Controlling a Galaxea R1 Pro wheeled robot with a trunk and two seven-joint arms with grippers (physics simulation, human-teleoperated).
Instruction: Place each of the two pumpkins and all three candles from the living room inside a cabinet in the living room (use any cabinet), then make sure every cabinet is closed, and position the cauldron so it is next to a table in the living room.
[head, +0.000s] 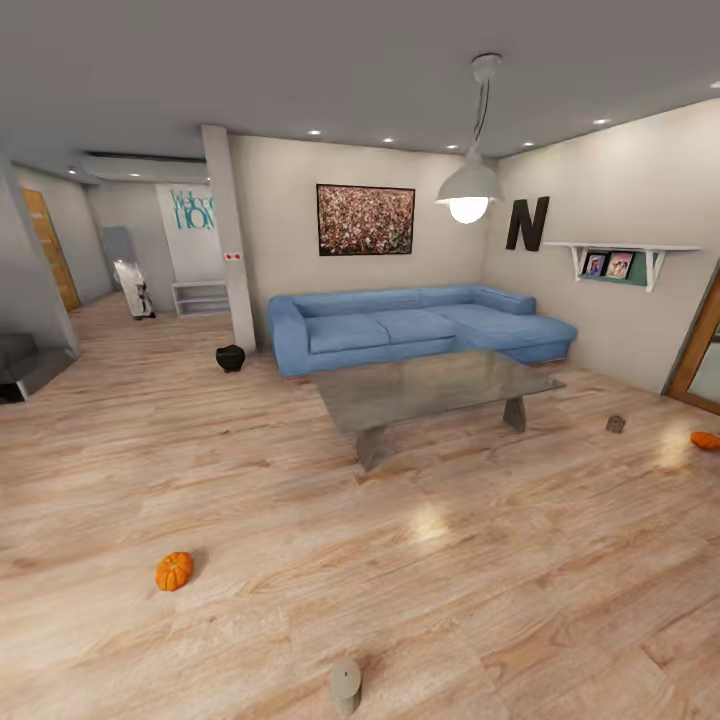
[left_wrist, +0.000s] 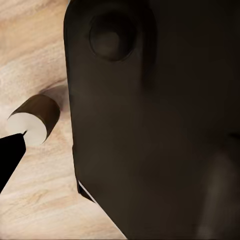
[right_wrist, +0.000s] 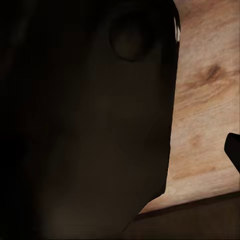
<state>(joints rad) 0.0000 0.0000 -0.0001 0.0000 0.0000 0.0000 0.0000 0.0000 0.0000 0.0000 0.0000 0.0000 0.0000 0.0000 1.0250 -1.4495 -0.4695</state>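
An orange pumpkin (head: 173, 571) lies on the wood floor at the near left, and a second pumpkin (head: 706, 440) lies at the far right edge. One pale candle (head: 345, 685) stands on the floor close in front of me. Another candle (head: 615, 424) stands right of the glass table (head: 440, 392). The black cauldron (head: 230, 357) sits on the floor by the sofa's left end, apart from the table. In the left wrist view the near candle (left_wrist: 32, 120) lies just beyond one dark fingertip (left_wrist: 9, 155). The right wrist view shows another fingertip (right_wrist: 233, 151) over bare floor. The cabinet is out of view.
A blue corner sofa (head: 410, 325) stands behind the table against the far wall, with a white pendant lamp (head: 468, 190) above. A pillar (head: 232, 240) rises left of the sofa, with a hallway behind it. A dark robot body (left_wrist: 155, 120) blocks much of both wrist views.
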